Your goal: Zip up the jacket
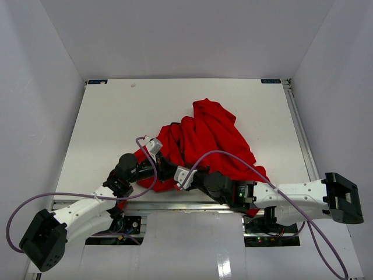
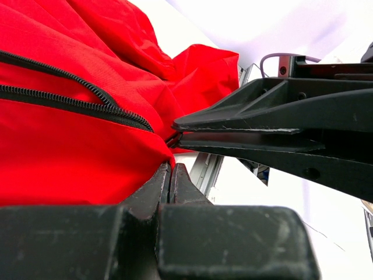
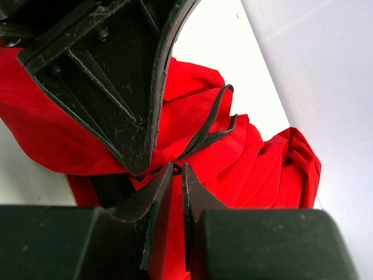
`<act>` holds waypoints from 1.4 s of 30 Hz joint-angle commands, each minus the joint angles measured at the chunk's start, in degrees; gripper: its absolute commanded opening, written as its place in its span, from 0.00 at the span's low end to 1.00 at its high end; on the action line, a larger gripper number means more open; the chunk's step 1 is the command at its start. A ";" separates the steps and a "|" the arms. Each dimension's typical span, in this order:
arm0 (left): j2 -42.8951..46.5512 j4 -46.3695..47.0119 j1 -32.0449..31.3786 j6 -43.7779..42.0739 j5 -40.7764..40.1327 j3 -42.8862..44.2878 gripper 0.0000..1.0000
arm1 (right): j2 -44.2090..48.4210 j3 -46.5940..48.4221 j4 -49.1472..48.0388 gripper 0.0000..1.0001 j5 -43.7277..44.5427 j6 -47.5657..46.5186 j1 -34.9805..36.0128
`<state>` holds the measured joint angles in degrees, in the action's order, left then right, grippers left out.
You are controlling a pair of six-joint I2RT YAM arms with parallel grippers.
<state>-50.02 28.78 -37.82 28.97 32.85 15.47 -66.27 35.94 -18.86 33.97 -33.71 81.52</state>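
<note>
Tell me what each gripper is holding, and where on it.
Left gripper pinches the jacket fabric beside the zipper end. Right gripper sits there too; its hold cannot be told.

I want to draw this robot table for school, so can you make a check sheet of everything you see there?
Surface: white table, flat.
Job's things: red jacket crumpled toward the near side; zipper open, its two tracks apart and meeting by the grippers.
Clutter: nothing seen.
Grippers: left gripper closed on the jacket's edge; right gripper almost closed at the zipper's end, grip unclear.
Cables: purple cables loop near the front edge; one arcs over the jacket.
Surroundings: white walls; metal rail along the table's right edge.
</note>
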 commanded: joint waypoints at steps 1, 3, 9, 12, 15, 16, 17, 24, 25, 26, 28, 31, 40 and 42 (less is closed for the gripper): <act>1.68 3.00 -0.32 0.30 3.06 0.53 0.00 | -0.21 1.18 0.84 0.18 -2.25 1.28 -0.66; 1.84 3.04 -0.32 0.30 3.10 0.45 0.00 | -0.17 0.99 0.84 0.21 -2.57 1.36 -0.58; 2.11 3.05 -0.25 0.38 3.10 0.19 0.00 | -0.51 0.96 0.84 0.24 -3.40 1.54 -0.75; 2.27 3.19 -0.25 0.47 3.03 0.18 0.00 | -0.70 0.97 0.84 0.21 -3.47 1.83 -1.20; 2.53 3.39 -0.23 0.53 3.19 0.03 0.00 | -0.79 1.06 0.82 0.14 -3.63 2.16 -1.70; 2.56 3.48 -0.26 0.58 3.21 -0.05 0.00 | -0.81 1.10 0.75 0.11 -4.05 2.36 -2.03; 2.56 3.48 -0.30 0.63 3.26 -0.14 0.00 | -0.86 1.20 0.56 0.09 -4.52 2.60 -2.31; 1.90 2.49 -0.30 1.44 3.43 0.15 0.00 | 0.27 1.98 -2.99 0.08 -9.72 4.73 -6.19; 1.98 2.36 -0.32 1.61 3.51 0.17 0.00 | 0.44 1.99 -3.64 0.08 -10.91 5.03 -7.26; 2.15 2.27 -0.32 1.75 3.60 0.18 0.00 | 0.57 1.95 -4.31 0.08 -12.07 5.25 -8.33; 2.64 2.33 -0.29 2.08 3.86 0.09 0.00 | 0.47 1.71 -5.67 0.08 -13.24 5.41 -9.53; 3.25 1.82 -0.32 2.48 4.32 0.59 0.00 | 0.02 1.67 -7.56 0.08 -15.41 5.64 -11.92; 3.06 2.15 -0.32 3.22 5.29 0.58 0.00 | -0.84 2.60 -10.72 0.08 -22.39 8.26 -18.88; 2.75 2.12 -0.32 3.28 5.53 0.61 0.00 | -1.18 2.92 -11.16 0.08 -23.52 8.83 -19.89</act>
<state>-48.45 29.31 -36.95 30.11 29.35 15.31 -66.45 36.01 -24.94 7.84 -24.76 66.10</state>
